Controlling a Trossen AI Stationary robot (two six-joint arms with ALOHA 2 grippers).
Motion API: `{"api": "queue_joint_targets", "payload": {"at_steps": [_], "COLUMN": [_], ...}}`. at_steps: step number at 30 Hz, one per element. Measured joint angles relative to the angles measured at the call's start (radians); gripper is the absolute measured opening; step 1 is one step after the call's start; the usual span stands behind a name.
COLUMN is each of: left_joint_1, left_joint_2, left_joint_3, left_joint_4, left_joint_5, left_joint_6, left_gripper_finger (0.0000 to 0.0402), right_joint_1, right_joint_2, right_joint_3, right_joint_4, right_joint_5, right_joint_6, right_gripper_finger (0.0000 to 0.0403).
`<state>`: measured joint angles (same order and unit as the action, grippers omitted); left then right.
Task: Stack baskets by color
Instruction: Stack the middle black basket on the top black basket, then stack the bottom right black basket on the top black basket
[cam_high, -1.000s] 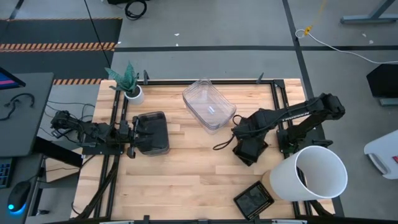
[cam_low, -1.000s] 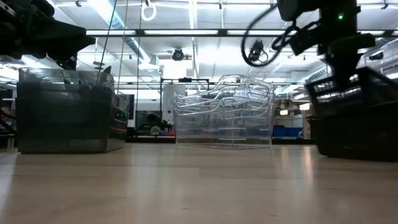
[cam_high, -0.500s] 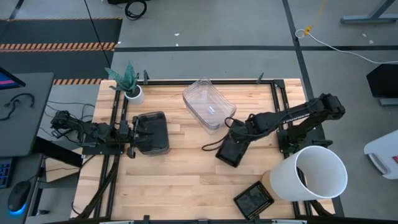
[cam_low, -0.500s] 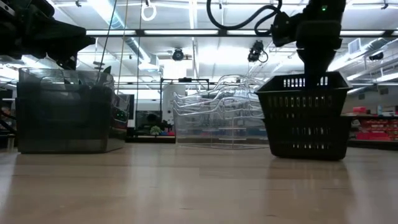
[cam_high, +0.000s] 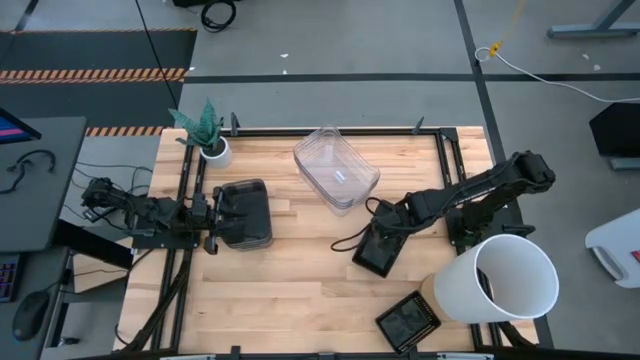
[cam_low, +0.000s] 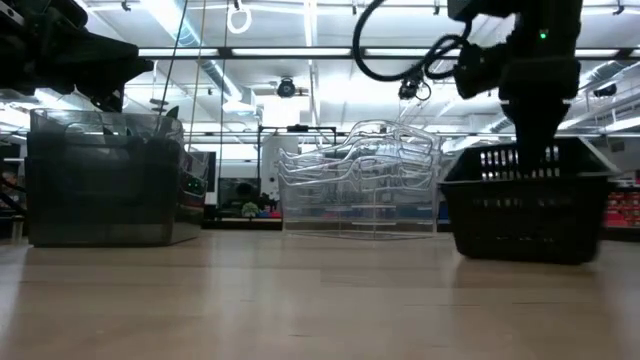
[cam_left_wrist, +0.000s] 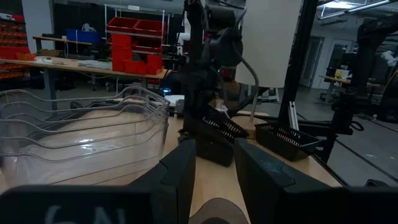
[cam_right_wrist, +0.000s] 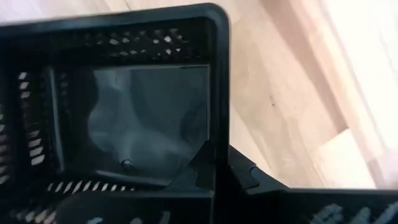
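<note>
The right gripper (cam_high: 388, 238), clamped on the rim of a black mesh basket (cam_high: 379, 250), holds it up-table and left of the other black mesh basket (cam_high: 408, 320), well apart, nearer this arm than the left.

A wooden table (cam_high: 300, 290) carries clear bins (cam_high: 335, 168), a grey bin (cam_high: 245, 214), two black baskets (cam_high: 408, 320), a plant pot (cam_high: 215, 151), a white bucket (cam_high: 500, 280)

Black mesh plastic basket (cam_high: 380, 252); pale wood table (cam_high: 290, 290).

Right claw (cam_high: 387, 237) clamped shut, its arm stretched toward table centre — left claw (cam_high: 213, 218) parted, high at the left edge.
</note>
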<state>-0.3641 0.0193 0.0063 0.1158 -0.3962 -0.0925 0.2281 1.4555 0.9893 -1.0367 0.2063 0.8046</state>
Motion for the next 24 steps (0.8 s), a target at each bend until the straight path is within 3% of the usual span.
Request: {"api": "queue_joint_targets", "payload": {"at_steps": [19, 24], "left_joint_1": [0.0, 0.0], "left_joint_2": [0.0, 0.0], "left_joint_3": [0.0, 0.0], "left_joint_4": [0.0, 0.0], "left_joint_5": [0.0, 0.0], "left_joint_6": [0.0, 0.0], "left_gripper_finger": [0.0119, 0.0119], "right_joint_1": [-0.016, -0.03], "right_joint_2": [-0.001, -0.003], "right_joint_3": [-0.023, 0.048], "right_joint_4": [0.035, -0.04], "right_joint_5": [-0.125, -0.072], "right_joint_6": [-0.064, -0.103], "right_gripper_finger": [0.011, 0.0132]}}
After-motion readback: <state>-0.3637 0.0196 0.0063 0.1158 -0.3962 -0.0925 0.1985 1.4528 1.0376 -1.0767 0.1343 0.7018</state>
